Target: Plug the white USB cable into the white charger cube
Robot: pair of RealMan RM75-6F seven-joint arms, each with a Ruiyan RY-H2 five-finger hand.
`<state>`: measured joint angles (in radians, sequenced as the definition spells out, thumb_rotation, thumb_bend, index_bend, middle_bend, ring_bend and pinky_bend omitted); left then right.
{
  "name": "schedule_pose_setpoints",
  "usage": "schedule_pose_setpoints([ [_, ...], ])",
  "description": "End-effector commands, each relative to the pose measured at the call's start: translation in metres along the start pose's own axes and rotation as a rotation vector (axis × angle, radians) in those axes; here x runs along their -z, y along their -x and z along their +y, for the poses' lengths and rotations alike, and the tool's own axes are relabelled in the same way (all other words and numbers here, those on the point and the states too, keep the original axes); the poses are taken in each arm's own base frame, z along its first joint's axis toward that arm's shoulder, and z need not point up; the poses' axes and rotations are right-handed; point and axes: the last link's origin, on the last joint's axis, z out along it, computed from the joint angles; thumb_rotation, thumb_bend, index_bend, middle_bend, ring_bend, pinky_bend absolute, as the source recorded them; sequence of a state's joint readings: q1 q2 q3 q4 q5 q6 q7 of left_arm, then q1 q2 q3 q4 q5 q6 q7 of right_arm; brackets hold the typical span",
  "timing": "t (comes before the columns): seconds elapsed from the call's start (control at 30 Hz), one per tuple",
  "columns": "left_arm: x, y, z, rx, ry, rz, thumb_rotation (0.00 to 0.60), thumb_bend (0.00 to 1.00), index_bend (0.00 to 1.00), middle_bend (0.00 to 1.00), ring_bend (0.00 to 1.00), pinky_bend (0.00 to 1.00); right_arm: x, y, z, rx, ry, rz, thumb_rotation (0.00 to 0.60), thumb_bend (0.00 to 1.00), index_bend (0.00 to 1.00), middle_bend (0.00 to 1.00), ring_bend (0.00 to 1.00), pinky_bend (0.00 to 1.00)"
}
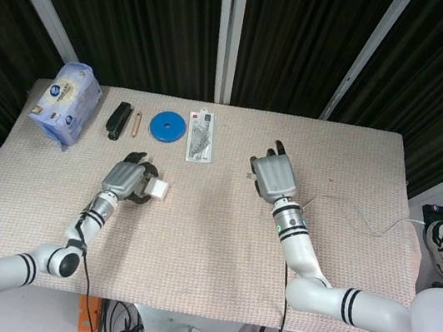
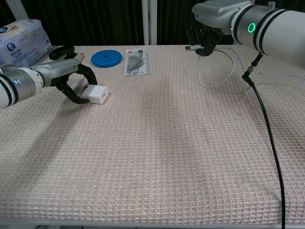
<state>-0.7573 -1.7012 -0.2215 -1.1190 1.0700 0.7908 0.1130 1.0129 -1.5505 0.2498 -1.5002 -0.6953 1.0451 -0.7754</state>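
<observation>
The white charger cube (image 1: 158,189) (image 2: 95,94) lies on the table mat, left of centre. My left hand (image 1: 128,179) (image 2: 75,79) is at its left end, with dark fingers curved on either side of it; the cube still rests on the mat. My right hand (image 1: 270,174) (image 2: 206,29) hovers above the far middle of the table and pinches the white USB cable (image 1: 342,203) (image 2: 223,71) near its plug (image 2: 189,47), which points left. The cable hangs in a loop and trails off to the right.
Along the far edge lie a tissue pack (image 1: 65,101) (image 2: 24,36), a black stapler (image 1: 118,119), a blue disc (image 1: 167,126) (image 2: 106,58) and a small packet (image 1: 201,137) (image 2: 136,62). A black cable (image 2: 267,138) runs down the right side.
</observation>
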Motion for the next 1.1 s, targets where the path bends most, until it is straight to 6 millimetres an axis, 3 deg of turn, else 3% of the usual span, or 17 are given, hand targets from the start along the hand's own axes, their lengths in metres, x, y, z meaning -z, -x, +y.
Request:
schedule_pose_setpoints([
  [0.03, 0.0, 0.002, 0.001, -0.008, 0.001, 0.001, 0.6, 0.25, 0.36, 0.28, 0.02, 0.01, 0.0, 0.001, 0.001, -0.004, 0.002, -0.002, 0.6, 0.42, 0.6, 0.58, 0.29, 0.12],
  [0.4, -0.003, 0.004, 0.002, 0.025, 0.002, -0.004, 0.6, 0.34, 0.39, 0.32, 0.04, 0.01, 0.002, 0.002, 0.007, -0.013, 0.022, -0.007, 0.6, 0.42, 0.6, 0.58, 0.29, 0.12],
  [0.67, -0.005, 0.005, 0.004, 0.141, 0.0, 0.027, 0.6, 0.45, 0.49, 0.43, 0.14, 0.07, 0.007, 0.004, 0.011, -0.038, 0.024, -0.011, 0.6, 0.42, 0.61, 0.59, 0.29, 0.12],
  [1.1, 0.007, -0.003, 0.005, 0.371, 0.043, 0.133, 0.6, 0.47, 0.54, 0.49, 0.19, 0.11, 0.013, 0.009, 0.008, -0.128, 0.0, -0.082, 0.6, 0.43, 0.62, 0.59, 0.29, 0.13],
])
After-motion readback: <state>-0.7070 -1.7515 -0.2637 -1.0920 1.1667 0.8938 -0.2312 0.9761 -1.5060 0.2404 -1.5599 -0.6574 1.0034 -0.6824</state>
